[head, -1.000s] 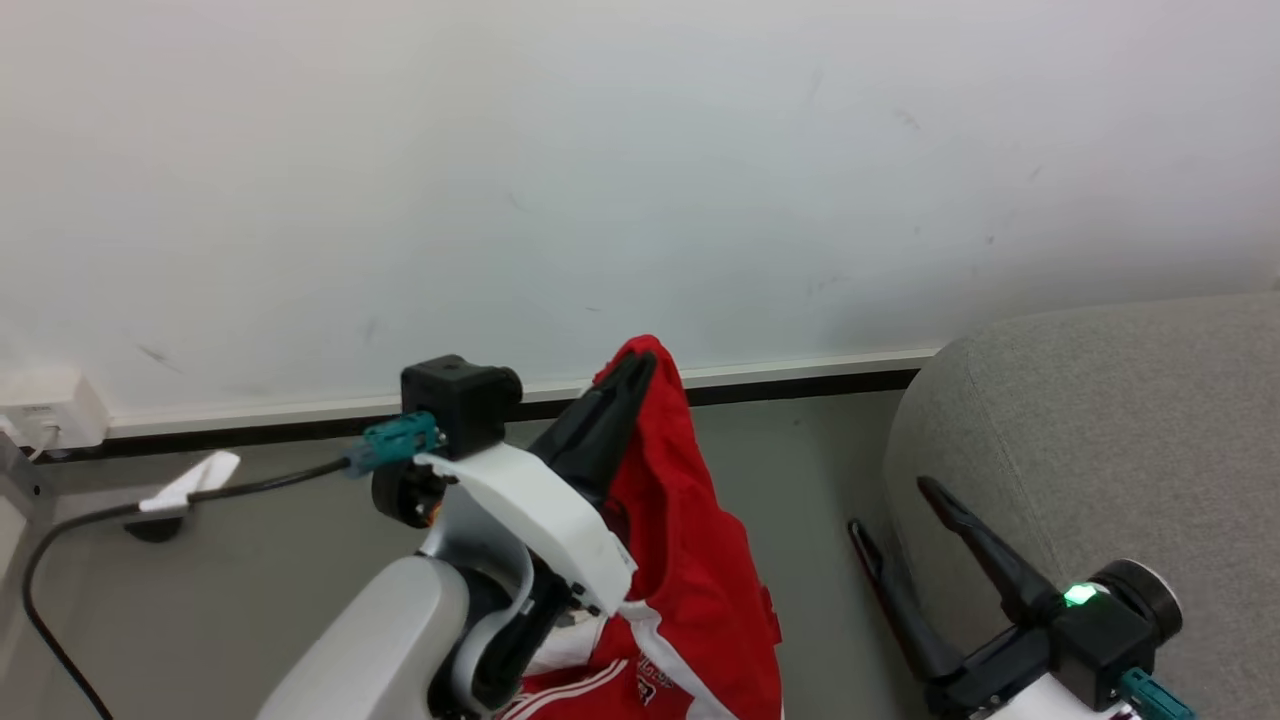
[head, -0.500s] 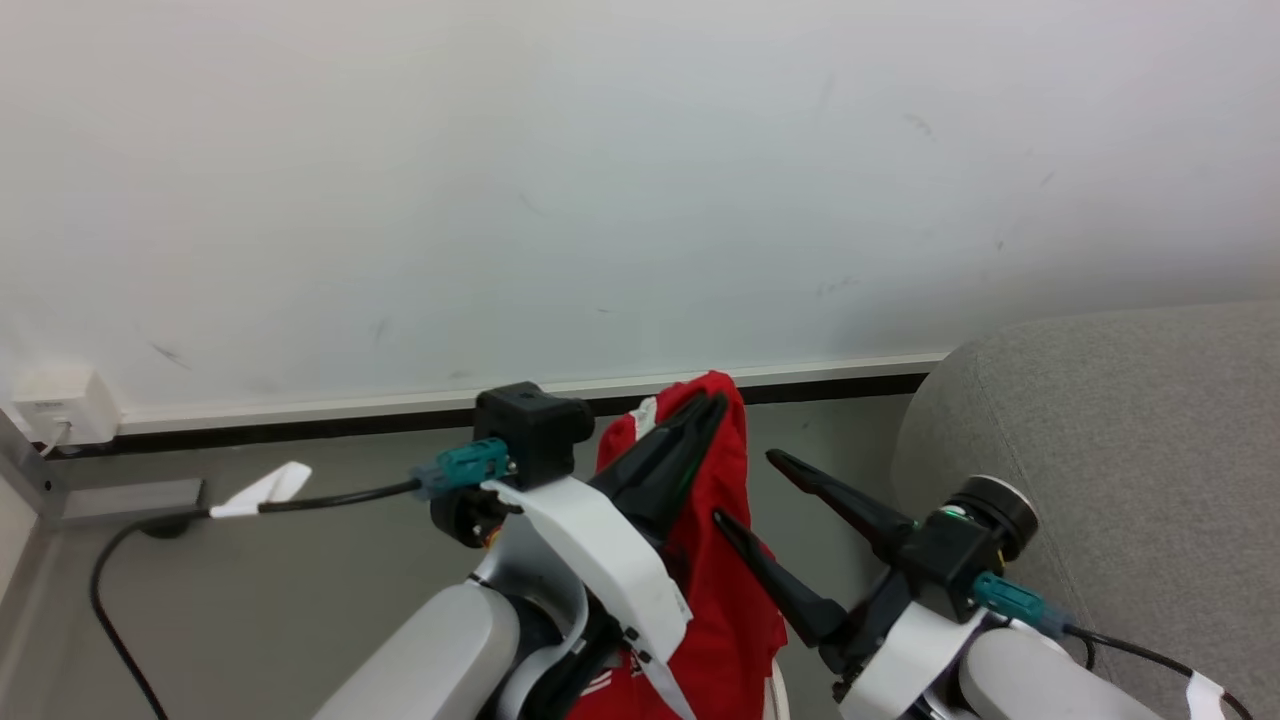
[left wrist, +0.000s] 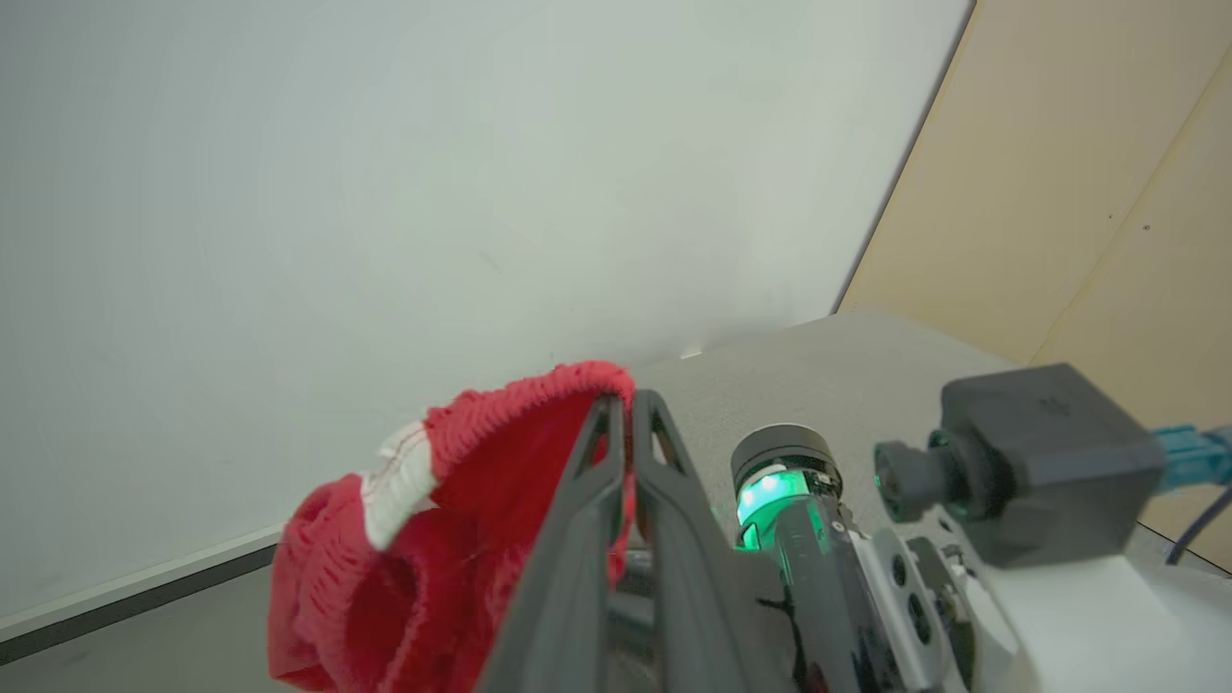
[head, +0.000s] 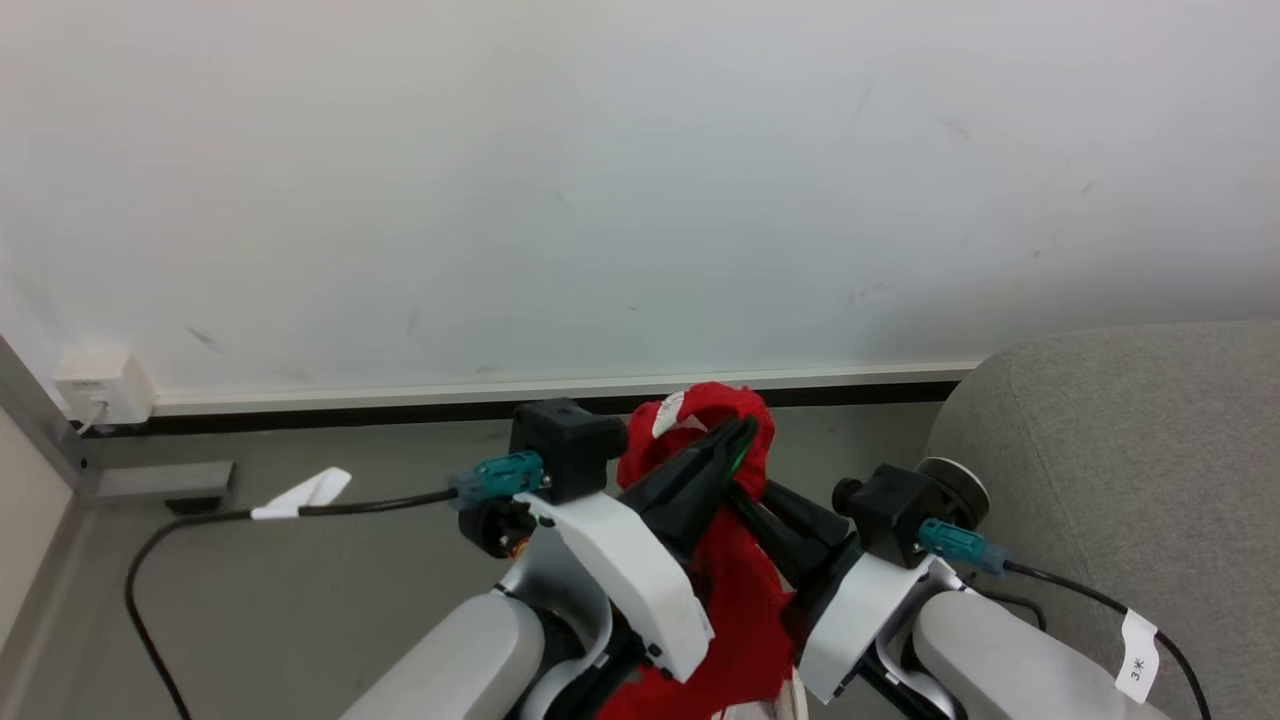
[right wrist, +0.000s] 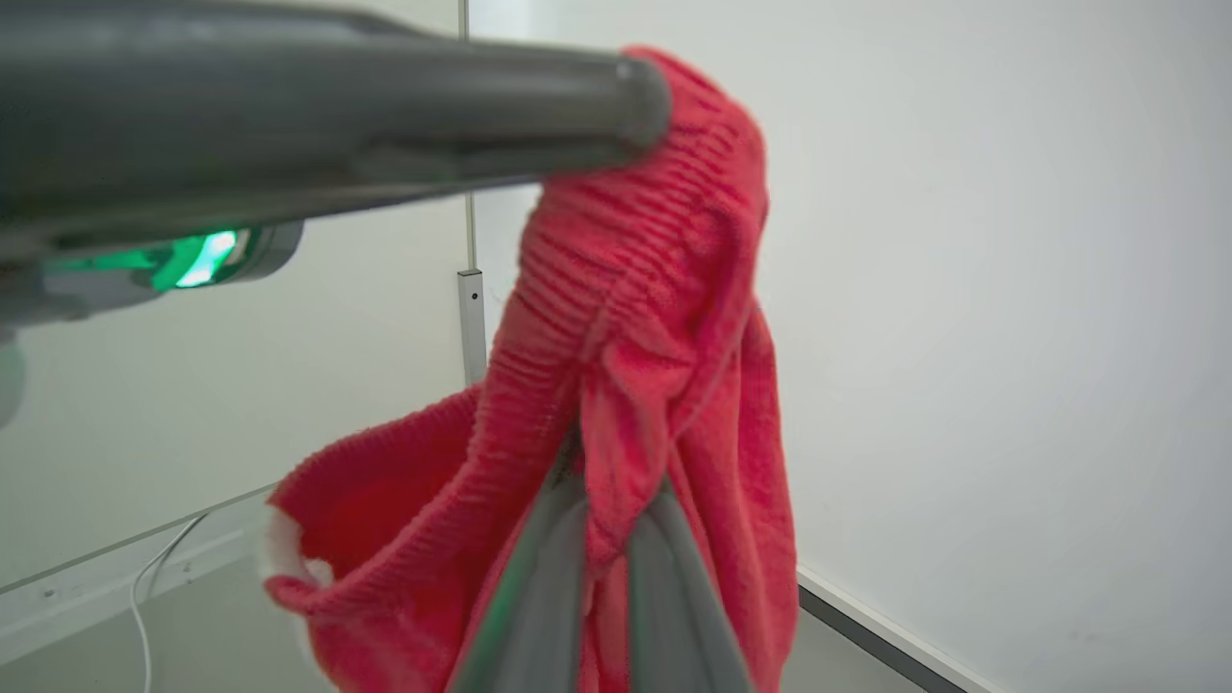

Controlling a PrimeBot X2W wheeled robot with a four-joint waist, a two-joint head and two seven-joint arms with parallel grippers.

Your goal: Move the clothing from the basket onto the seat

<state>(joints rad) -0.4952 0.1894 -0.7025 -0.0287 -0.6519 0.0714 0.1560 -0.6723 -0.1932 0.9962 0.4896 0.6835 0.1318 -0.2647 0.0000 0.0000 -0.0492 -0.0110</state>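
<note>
Your right claw (right wrist: 597, 525) has just snapped shut on the red garment (head: 735, 600). Its two fingers are pressed together on a fold of ribbed cloth, just below where the left claw (head: 742, 432) pinches the bunched top edge. A second ago that right claw stood spread wide and idle beside the sofa (head: 1130, 450), well apart from the cloth; it has since swung in across the body to meet its partner. The left claw has stayed clamped on the same bunch throughout. The garment now hangs from both claws between the two pale forearms, with a small white patch showing near the top. Its lower part trails out of the head view's bottom edge. Behind it are the grey floor (head: 300, 610) and the white wall (head: 640, 180). The sofa sits to your right, near the garment but not touching it. For the task, this looks like a secure two-point hold on a piece that is in the air and not yet on the seat. The next move likely calls for a carry to the right, over the sofa's rounded edge. Because the two grips sit close together, expect the loose length to swing or drag.
</note>
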